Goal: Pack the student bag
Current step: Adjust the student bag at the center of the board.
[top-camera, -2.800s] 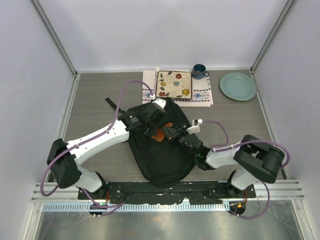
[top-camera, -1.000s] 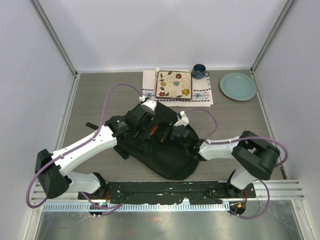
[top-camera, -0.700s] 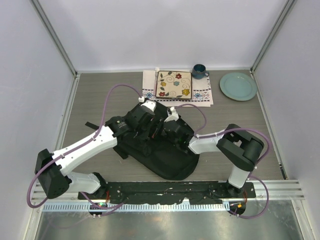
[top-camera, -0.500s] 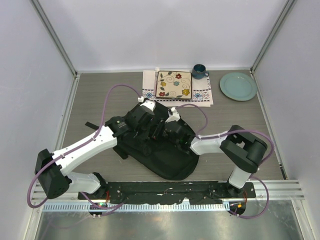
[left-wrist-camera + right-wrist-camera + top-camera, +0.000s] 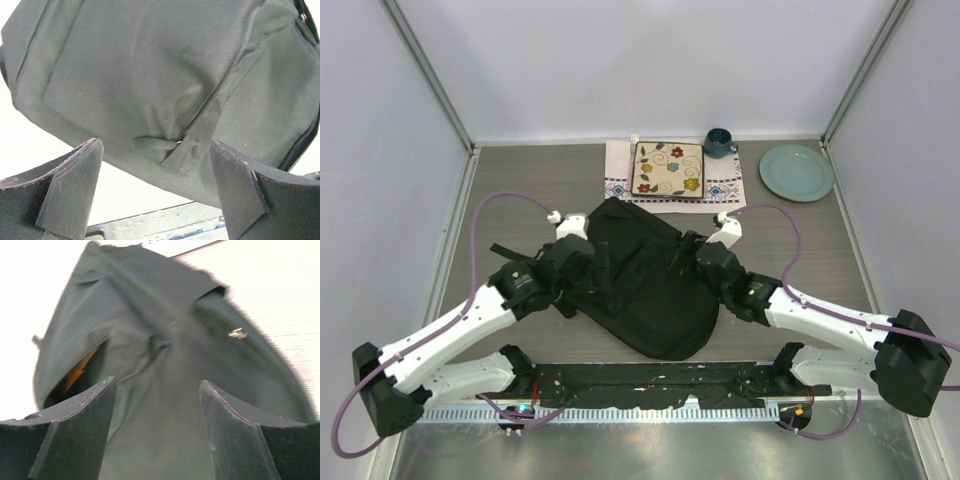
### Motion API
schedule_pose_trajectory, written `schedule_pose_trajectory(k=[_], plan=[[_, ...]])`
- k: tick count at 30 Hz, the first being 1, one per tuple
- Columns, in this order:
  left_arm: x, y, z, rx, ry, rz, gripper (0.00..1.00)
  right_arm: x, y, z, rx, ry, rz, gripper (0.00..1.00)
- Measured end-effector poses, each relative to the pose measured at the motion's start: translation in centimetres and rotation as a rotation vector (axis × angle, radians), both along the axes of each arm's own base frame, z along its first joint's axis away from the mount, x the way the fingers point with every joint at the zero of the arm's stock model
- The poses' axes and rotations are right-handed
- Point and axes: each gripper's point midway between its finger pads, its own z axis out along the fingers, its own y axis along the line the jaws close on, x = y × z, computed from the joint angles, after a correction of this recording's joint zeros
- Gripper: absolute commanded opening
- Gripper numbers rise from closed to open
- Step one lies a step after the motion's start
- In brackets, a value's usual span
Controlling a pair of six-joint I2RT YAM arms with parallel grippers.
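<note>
Surface: grey wood-grain table (image 5: 825, 245), walled in pale panels | Far edge: floral plate (image 5: 668, 169) set on patterned cloth (image 5: 725, 190), dark mug (image 5: 719, 142), teal plate (image 5: 797, 172) | student bag (image 5: 645, 285) is laid mid-table, with something orange (image 5: 77, 372) glimpsed inside | left gripper (image 5: 155, 150), right gripper (image 5: 156, 385): jaws are spread wide and nothing is held.

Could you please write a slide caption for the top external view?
Open left gripper and open right gripper flank the black student bag on the table.
</note>
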Motion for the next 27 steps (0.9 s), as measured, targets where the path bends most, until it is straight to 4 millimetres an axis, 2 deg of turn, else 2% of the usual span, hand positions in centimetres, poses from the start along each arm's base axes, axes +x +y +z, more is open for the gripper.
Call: schedule_pose_trajectory(k=[3, 7, 11, 15, 19, 22, 23, 25, 26, 27], plan=[[-0.8, 1.6, -0.3, -0.06, -0.008, 0.084, 0.93, 1.5, -3.4, -1.2, -0.073, 0.033, -0.064, 0.76], [-2.0, 3.2, -1.8, -0.127, 0.012, 0.18, 0.95, 3.6, -7.6, -3.2, -0.14, 0.101, -0.111, 0.79], [-3.0, 3.9, -3.6, -0.182, 0.044, 0.243, 0.95, 4.3, -9.4, -5.5, -0.159, 0.19, -0.075, 0.8], [-3.9, 4.2, -5.3, -0.239, 0.075, 0.293, 0.97, 3.9, -9.5, -7.7, -0.147, 0.282, -0.01, 0.8], [-4.1, 4.2, -5.5, -0.292, 0.08, 0.321, 0.98, 2.7, -8.4, -8.8, -0.101, 0.329, 0.073, 0.77], [-4.0, 4.0, -5.4, -0.325, 0.075, 0.334, 1.0, 1.7, -7.6, -9.6, -0.05, 0.339, 0.113, 0.66], [-4.0, 3.9, -5.4, -0.328, 0.076, 0.335, 0.99, 1.3, -7.6, -10.0, -0.039, 0.346, 0.119, 0.57], [-3.9, 3.7, -5.5, -0.336, 0.075, 0.332, 1.0, 0.4, -7.6, -10.7, -0.004, 0.355, 0.125, 0.49], [-3.8, 3.6, -5.6, -0.336, 0.077, 0.331, 1.0, -0.2, -7.6, -11.0, 0.016, 0.357, 0.124, 0.39], [-3.7, 3.5, -5.8, -0.334, 0.079, 0.33, 1.0, -0.8, -7.7, -11.2, 0.038, 0.357, 0.123, 0.35]])
